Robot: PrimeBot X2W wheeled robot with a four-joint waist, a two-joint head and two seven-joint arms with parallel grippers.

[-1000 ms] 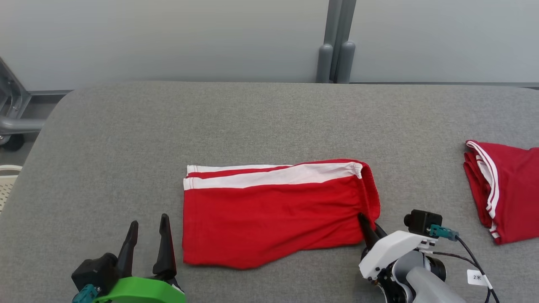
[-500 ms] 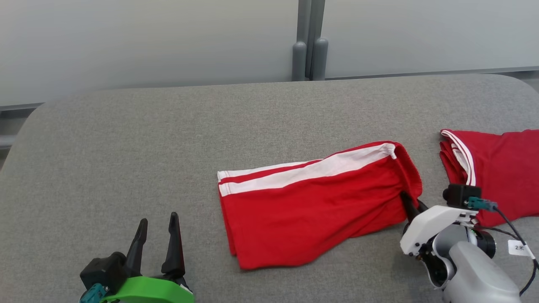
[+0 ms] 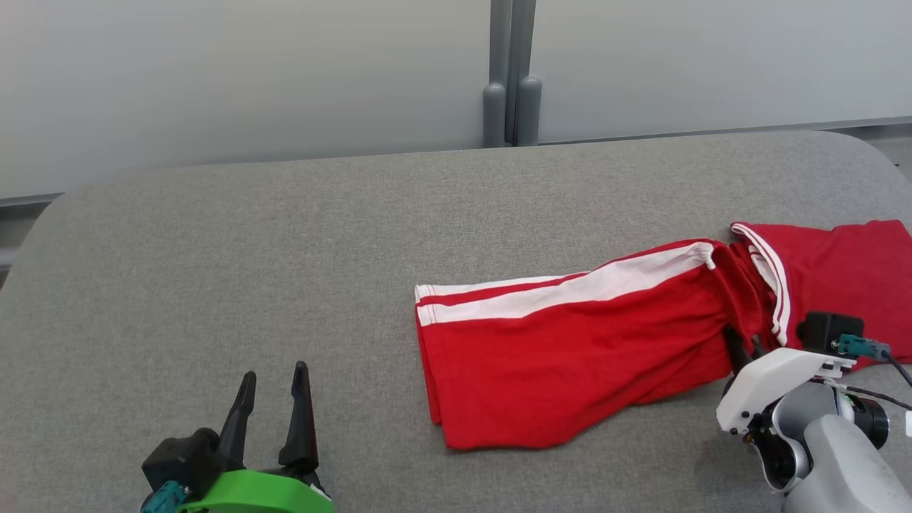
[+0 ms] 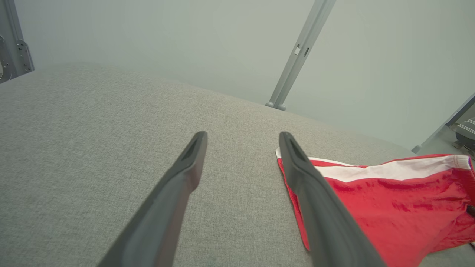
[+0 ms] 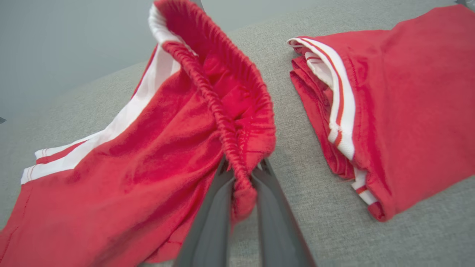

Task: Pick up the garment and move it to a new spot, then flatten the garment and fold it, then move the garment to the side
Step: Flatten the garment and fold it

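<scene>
While in the right pincer (image 3: 741, 340), shorts (image 3: 570, 356) lengthwise left-right, waistband (image 5: 207, 85) rightward.

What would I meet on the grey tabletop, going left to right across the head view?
left hand, open → red shorts with white side stripe → folded red garment with white trim

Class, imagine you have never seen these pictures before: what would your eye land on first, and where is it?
Bright red shorts with a white side stripe stand out, lying right of centre on the grey table, their waistband pinched in the right gripper. Beside them, at the right end, lies a second folded red garment; the left gripper hangs open at lower left.
</scene>
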